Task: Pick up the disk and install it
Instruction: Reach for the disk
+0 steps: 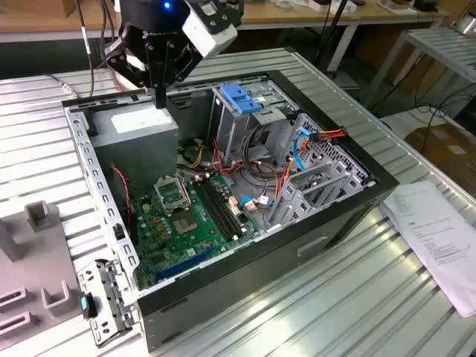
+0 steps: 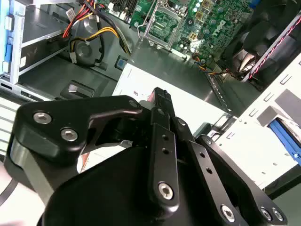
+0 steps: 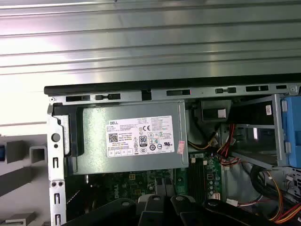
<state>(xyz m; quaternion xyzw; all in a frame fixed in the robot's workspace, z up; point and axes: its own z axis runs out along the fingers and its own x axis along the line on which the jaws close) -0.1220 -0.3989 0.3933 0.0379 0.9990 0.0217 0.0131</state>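
Observation:
The disk is partly in view in the grey fixture, at the second wrist view's right edge. My gripper (image 1: pixel 160 98) hangs over the back corner of the open computer case (image 1: pixel 312 230), at the exterior view's left. It is just above the grey power-supply box (image 1: pixel 137 134). Its black fingers (image 2: pixel 162 99) stand together, shut with nothing between them, pointing down at the box's white sticker (image 3: pixel 140 136). The metal drive cage with the blue handle (image 1: pixel 239 100) stands inside the case toward the exterior view's right of the gripper.
The green motherboard (image 1: pixel 186 216) and loose coloured cables (image 1: pixel 256 175) fill the case floor. A grey slotted fixture (image 1: pixel 33 275) sits outside the case at the exterior view's left, with a blue strip (image 2: pixel 286 136) beside its pale walls. Papers (image 1: pixel 439 230) lie on the slatted table.

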